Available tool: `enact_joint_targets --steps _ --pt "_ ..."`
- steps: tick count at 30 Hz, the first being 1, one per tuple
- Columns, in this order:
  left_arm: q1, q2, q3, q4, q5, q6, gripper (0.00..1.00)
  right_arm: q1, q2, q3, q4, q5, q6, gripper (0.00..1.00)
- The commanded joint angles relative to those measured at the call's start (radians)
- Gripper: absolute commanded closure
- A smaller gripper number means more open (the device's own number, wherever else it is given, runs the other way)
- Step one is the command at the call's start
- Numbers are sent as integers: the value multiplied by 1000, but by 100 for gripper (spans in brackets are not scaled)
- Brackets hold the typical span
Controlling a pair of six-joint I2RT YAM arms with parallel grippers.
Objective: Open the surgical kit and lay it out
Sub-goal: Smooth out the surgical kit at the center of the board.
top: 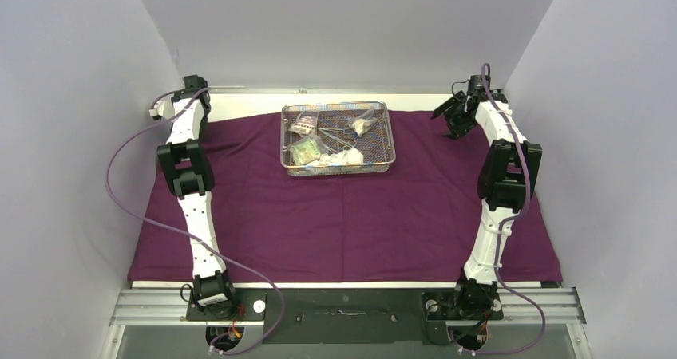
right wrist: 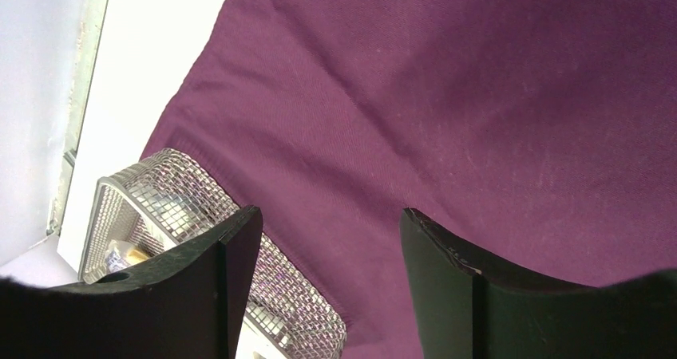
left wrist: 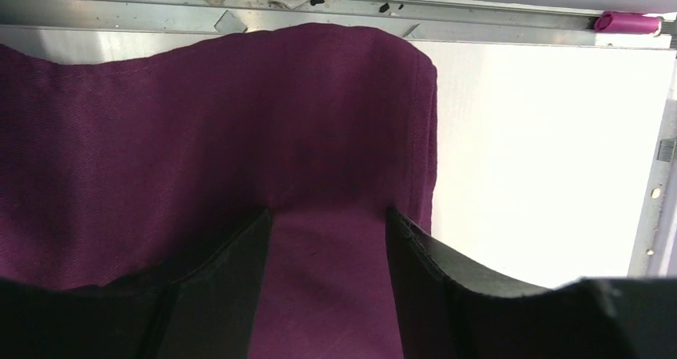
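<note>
Surgical kit [top: 343,207] is unwrapped: purple cloth wrap [top: 263,231] lies flat over most of the tabletop [top: 239,104], with a bare white strip along the far edge. The wire-mesh tray [top: 339,172] sits on the cloth at the middle of the far edge. Inside it are white gauze wads [top: 345,158], clear packets [top: 305,151] and thin steel instruments [top: 334,136], all jumbled. Top view: the left arm is stretched to the far-left corner. The left gripper [top: 194,84] is mostly hidden under its own wrist there, so I can't read the jaws from this angle. The right gripper [top: 451,120] is at the far-right corner, jaws spread, well apart from the tray. Left wrist view: both fingers [left wrist: 231,287] are parted wide over the cloth's far-left corner and grip nothing. The cloth fills the gap between them, its hem runs just beside the right finger, and bare tabletop lies beyond. I can't tell whether the tips touch the fabric. A metal rail [left wrist: 319,12] runs along the table's far edge, with a magenta cap [left wrist: 627,21] at one end. Right wrist view: the fingers [right wrist: 455,287] are also wide apart over smooth cloth and hold nothing. One corner of the tray shows partly behind the left finger. Its contents are too cut off to identify.
</note>
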Motion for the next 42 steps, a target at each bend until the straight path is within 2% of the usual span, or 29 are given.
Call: enact_joint_targets --steps 1,4,6,7,8,9,12,18,26,30,32,37,42 --pt "2 -52 -39 -78 -15 -32 48 5 -102 -13 25 -7 -10 39" --pt "3 -82 -116 104 55 84 48 5 -107 -20 29 -5 -11 39" --pt "8 -98 -197 331 197 223 52 5 -109 -24 28 -3 -10 39" --pt "7 -89 -188 347 232 228 52 5 -109 -25 30 -3 -9 39" --pt "9 -64 -144 320 254 231 54 4 -109 -26 31 -3 -6 39" --pt "7 -32 -81 224 252 221 55 5 -108 -25 31 -3 -3 39" --pt "-12 20 38 57 170 197 55 5 -107 -21 35 -1 -1 39" --pt "-46 -77 -121 65 64 145 54 4 -102 -11 37 -1 9 39" --pt "-108 -72 -82 -112 -23 90 48 7 -109 -44 61 -13 17 39" --pt "-144 -90 -91 -205 -78 17 46 7 -117 -60 64 -23 14 39" --pt "-172 -103 -96 -277 -123 -76 44 7 -124 -69 61 -24 5 39" --pt "-227 -155 -140 -262 -158 -102 41 6 -144 -101 66 -29 3 39" --pt "-262 -191 -217 -139 -126 -10 36 6 -168 -130 76 -29 -5 39"
